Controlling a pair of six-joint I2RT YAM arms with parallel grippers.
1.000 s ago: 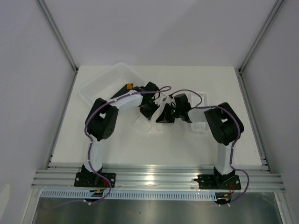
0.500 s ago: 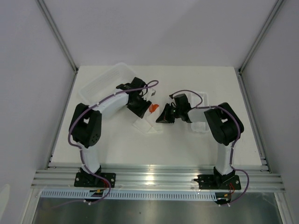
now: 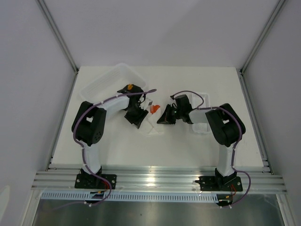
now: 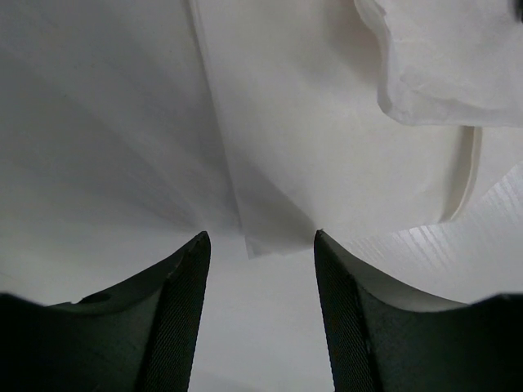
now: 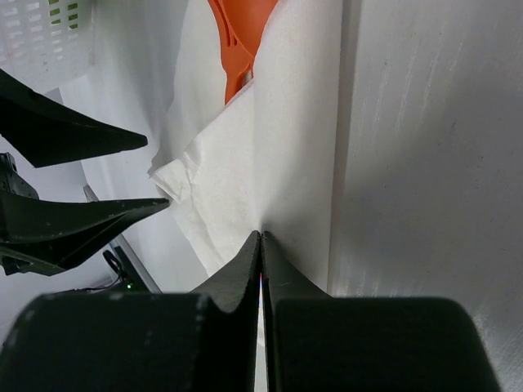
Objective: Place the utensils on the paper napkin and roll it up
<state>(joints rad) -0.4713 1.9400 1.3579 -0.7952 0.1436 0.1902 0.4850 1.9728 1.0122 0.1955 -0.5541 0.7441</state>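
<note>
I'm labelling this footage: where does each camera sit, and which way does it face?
Top: above and behind the arms, looking down on the table; the left arm and right arm show whole.
Left wrist: on the left arm, facing down past its open left claw at a napkin corner.
Right wrist: on the right arm, facing past its right claw, shut on the napkin, toward the orange utensil and left claw.
Shared: all three show the napkin.

Two matching arms here: the left arm and right arm both show white links between chunky black joints, on black base plates. Purple cables loop along each. An orange cap tops the left wrist. The left gripper has dark wedge fingers, finely ribbed inside.
</note>
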